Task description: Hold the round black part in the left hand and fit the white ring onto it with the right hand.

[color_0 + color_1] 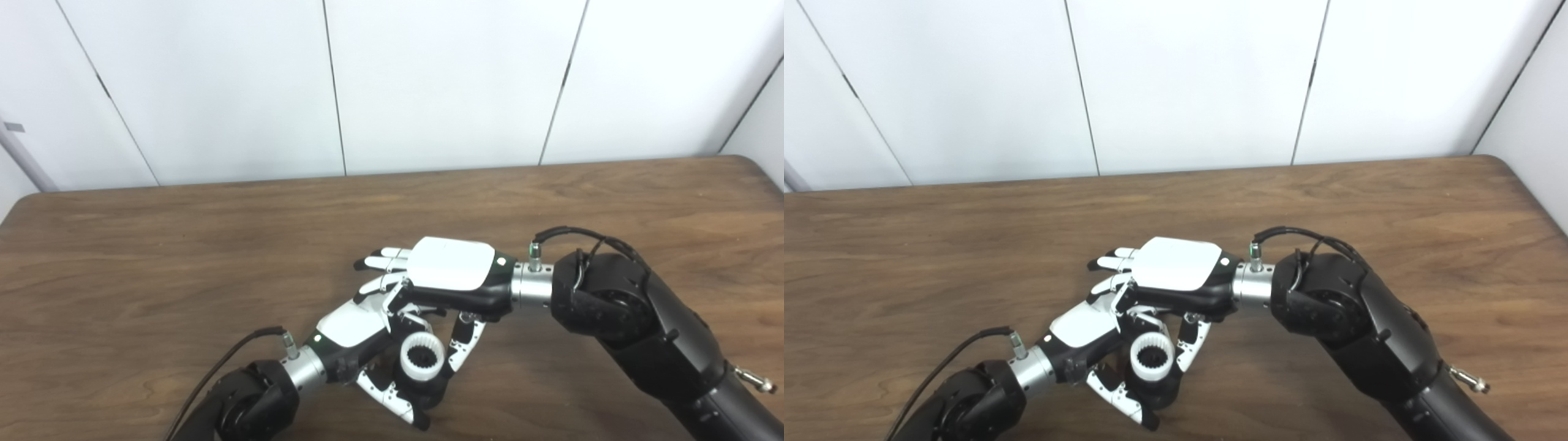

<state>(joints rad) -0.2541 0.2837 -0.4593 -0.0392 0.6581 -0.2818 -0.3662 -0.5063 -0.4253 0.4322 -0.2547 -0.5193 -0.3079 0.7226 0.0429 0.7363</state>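
Near table front | left robot hand (361,343) grips black part (429,389), white ring (421,357) atop | right robot hand (450,275) grasp unclear

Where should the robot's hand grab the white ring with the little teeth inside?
Probably by its smooth outer rim, from above, fingers on one side and thumb on the other. The white ring sits with its toothed hole facing up on the round black part in the left hand, just under the right hand.

Brown wooden table (184,257), hands seemingly just above it
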